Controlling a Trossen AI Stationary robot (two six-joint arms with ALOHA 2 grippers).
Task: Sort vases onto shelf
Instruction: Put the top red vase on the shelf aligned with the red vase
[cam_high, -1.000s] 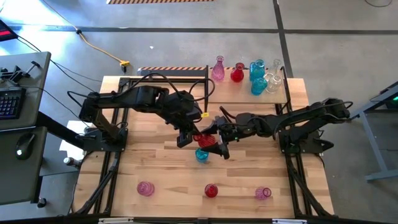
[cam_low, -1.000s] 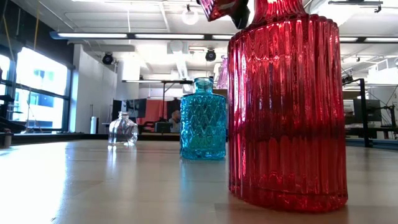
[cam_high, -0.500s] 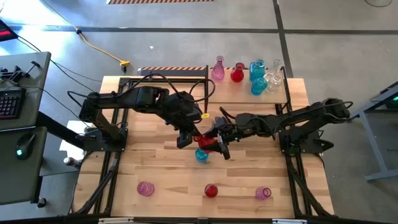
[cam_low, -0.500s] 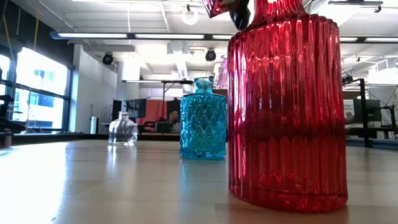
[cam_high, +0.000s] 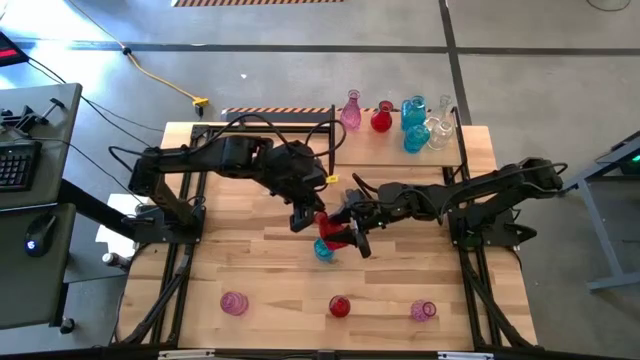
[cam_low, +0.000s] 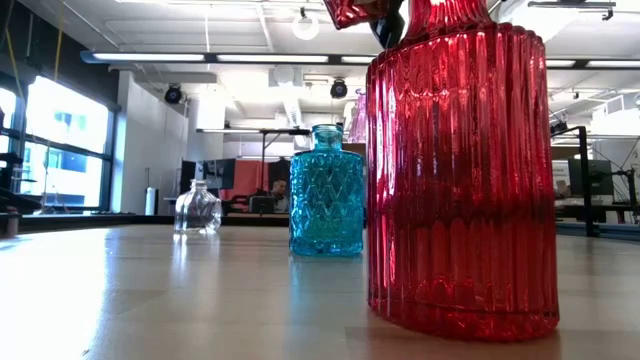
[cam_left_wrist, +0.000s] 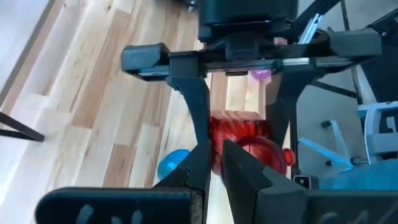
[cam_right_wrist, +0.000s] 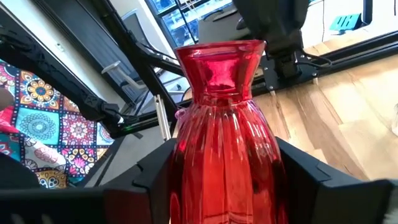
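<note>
The red vase (cam_high: 330, 229) is held tilted in the air above the table's (cam_high: 250, 280) middle, with a blue vase (cam_high: 323, 250) below. The right gripper (cam_high: 345, 231) clasps its ribbed body, a finger (cam_right_wrist: 311, 174) pressed on each side. The left gripper (cam_high: 316, 218) is at the flared mouth, its fingers (cam_left_wrist: 202, 155) nearly together, just clear of the rim. Other vases stand on the shelf (cam_high: 455, 150) at the far edge.

Two dark, near-black arms are seen, each built of chunky jointed segments. Black cables are looped above the left arm (cam_high: 235, 157), and a small yellow tag is carried near its wrist. The right arm (cam_high: 480, 190) is matt black throughout. Each gripper is formed of two angular black fingers (cam_left_wrist: 199, 134) on a crossbar.
</note>
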